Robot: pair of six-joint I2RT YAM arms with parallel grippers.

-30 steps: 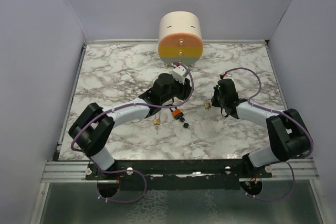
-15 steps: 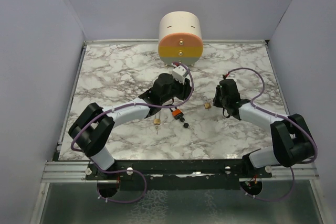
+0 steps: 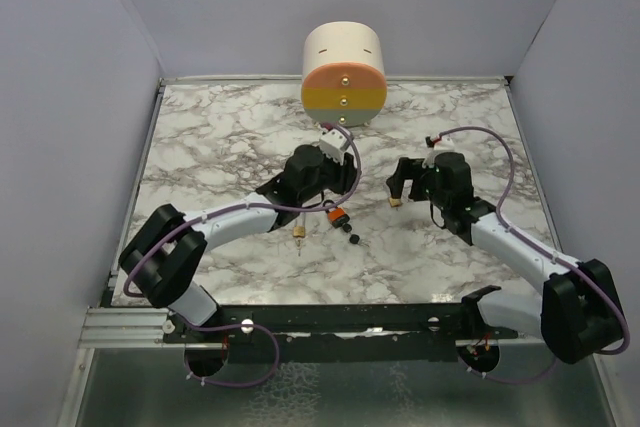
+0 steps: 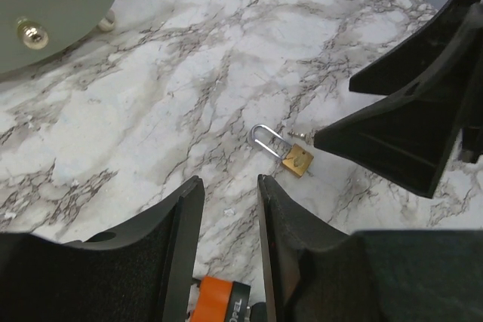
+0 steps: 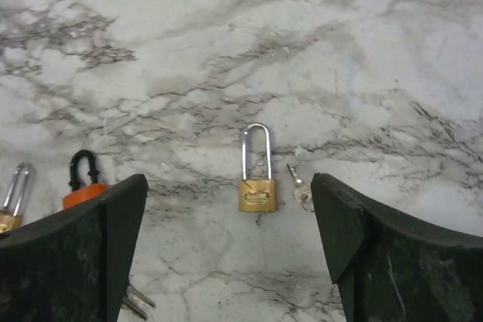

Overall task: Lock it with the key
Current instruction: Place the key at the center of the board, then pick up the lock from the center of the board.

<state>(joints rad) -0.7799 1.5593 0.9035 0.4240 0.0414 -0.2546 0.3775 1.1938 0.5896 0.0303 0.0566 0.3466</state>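
The orange padlock [image 3: 338,215] with a black shackle lies on the marble. The key's black head [image 3: 346,228] sits at its lower end, a second black head [image 3: 354,238] just beyond. In the right wrist view only metal blades [image 5: 139,303] show under my finger, beside the orange padlock [image 5: 84,190]. My left gripper [image 3: 330,197] hovers over this padlock. Its jaws [image 4: 230,182] stand a narrow gap apart with marble showing between them, and the orange padlock [image 4: 215,299] passes beneath them. My right gripper [image 3: 405,185] is wide open [image 5: 228,182], holding nothing.
A brass padlock [image 5: 256,194] with a silver shackle lies between my right fingers, a small silver key [image 5: 299,186] beside it. Another brass padlock [image 3: 298,234] lies left of the orange one. A cream and orange drum [image 3: 343,77] stands at the back.
My right gripper has gone from shut to wide open over the brass padlock, and its arm has stretched out. The left arm's elbow has swung left while its gripper stays over the orange padlock.
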